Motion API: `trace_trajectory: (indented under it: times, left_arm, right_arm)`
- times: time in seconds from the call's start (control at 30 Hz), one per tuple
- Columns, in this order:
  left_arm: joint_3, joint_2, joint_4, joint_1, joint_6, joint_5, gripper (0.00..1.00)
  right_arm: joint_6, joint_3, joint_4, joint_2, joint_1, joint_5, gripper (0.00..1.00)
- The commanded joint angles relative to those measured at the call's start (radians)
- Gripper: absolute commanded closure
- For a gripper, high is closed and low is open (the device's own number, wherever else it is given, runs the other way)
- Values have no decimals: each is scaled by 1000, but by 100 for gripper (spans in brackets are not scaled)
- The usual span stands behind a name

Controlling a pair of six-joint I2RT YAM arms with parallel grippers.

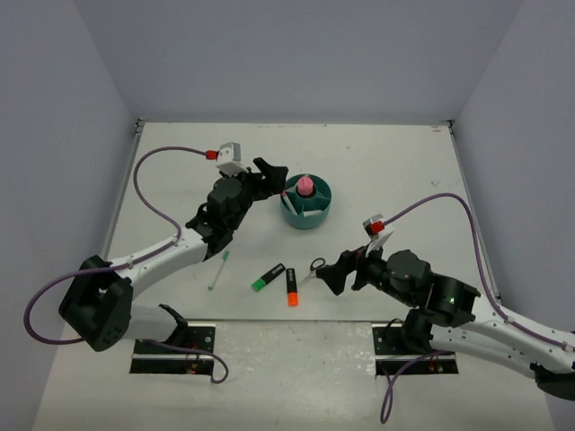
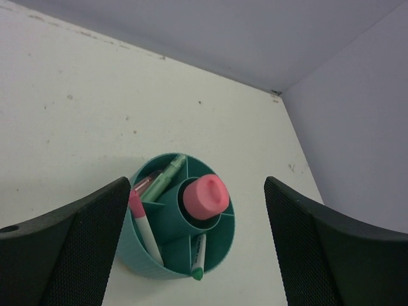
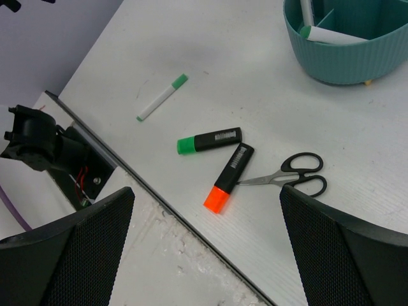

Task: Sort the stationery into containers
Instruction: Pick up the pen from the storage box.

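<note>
The teal organizer (image 1: 306, 205) stands mid-table. A pink-capped glue stick (image 2: 206, 196) is upright in its central well. A green pen (image 2: 163, 179), a red-tipped white pen (image 2: 145, 229) and a green-tipped white pen (image 2: 198, 255) lie in its outer compartments. My left gripper (image 1: 272, 178) hangs open and empty just left of the organizer (image 2: 150, 264). On the table lie a green-tipped pen (image 1: 217, 270), a green highlighter (image 1: 268, 277), an orange highlighter (image 1: 291, 287) and black-handled scissors (image 1: 314, 268). My right gripper (image 1: 334, 274) is open beside the scissors (image 3: 290, 177).
Grey walls close the table at the back and both sides. The raised strip at the near edge (image 3: 191, 223) runs under my right gripper, with the left arm's base (image 3: 38, 137) beyond it. Purple cables loop from both arms.
</note>
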State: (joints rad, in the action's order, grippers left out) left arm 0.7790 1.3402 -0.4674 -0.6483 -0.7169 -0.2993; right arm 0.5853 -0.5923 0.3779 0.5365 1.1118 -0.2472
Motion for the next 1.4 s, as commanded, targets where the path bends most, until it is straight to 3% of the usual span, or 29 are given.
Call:
trace_trajectory:
  times: [0.0, 0.3, 0.47, 0.6, 0.63, 0.7, 0.87, 1.07, 1.37]
  left_arm:
    - [-39, -55, 100, -3, -77, 104, 12]
    - [-61, -166, 186, -95, -30, 157, 7]
    - [13, -99, 299, -239, 9, 24, 8]
    - [89, 10, 389, -264, -3, -3, 18]
    - [122, 59, 420, -264, -5, -6, 29]
    - [151, 84, 436, -264, -6, -7, 37]
    - [210, 160, 502, -265, 24, -102, 39]
    - [312, 241, 564, -260, 105, -120, 40]
    - [356, 324, 563, -217, 137, -63, 59]
  right_arm:
    - [25, -46, -11, 31, 2, -66, 1]
    - [82, -60, 35, 45, 0, -158, 1]
    - [182, -102, 141, 57, 0, -292, 1]
    - [210, -148, 220, 68, -1, -316, 1]
    - [212, -160, 242, 67, -3, -316, 1]
    - [212, -162, 250, 55, -2, -312, 1]
    - [206, -139, 254, 0, -2, -292, 1]
    - [199, -129, 254, -20, -1, -279, 1]
    - [181, -126, 254, -25, -1, -261, 1]
